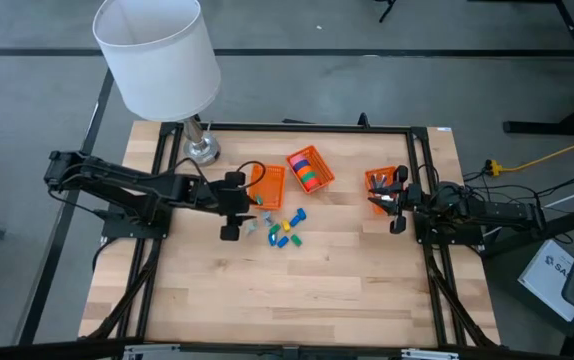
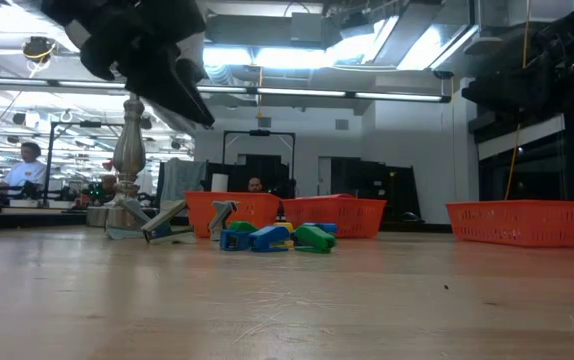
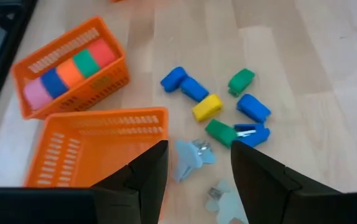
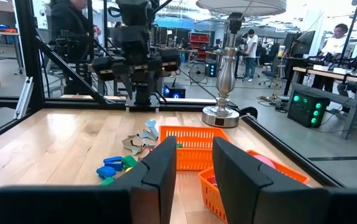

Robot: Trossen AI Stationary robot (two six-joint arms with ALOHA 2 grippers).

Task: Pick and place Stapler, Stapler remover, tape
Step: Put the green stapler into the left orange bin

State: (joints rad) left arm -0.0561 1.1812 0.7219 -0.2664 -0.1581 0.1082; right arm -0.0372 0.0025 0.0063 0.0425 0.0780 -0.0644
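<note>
My left gripper (image 1: 233, 206) (image 3: 199, 150) is open and hovers above the table beside an orange basket (image 3: 97, 149) with a small green item in it. Below its fingers lie two pale blue stapler removers (image 3: 194, 157). Just past them is a cluster of small blue, yellow and green staplers (image 3: 219, 106) (image 1: 285, 230) lying on the wood. The tape rolls (image 3: 73, 70) (image 1: 309, 170) (pink, blue, orange, green, red) sit in a row inside the middle orange basket. My right gripper (image 1: 393, 200) (image 4: 194, 158) is open, over the right-hand orange basket (image 1: 382, 182), touching nothing that shows.
A table lamp with a white shade (image 1: 157, 50) and a metal base (image 1: 203, 150) stands at the far left of the table. A black frame (image 1: 287, 128) borders the wooden top. The near half of the table (image 1: 287, 290) is bare wood. People work in the room behind.
</note>
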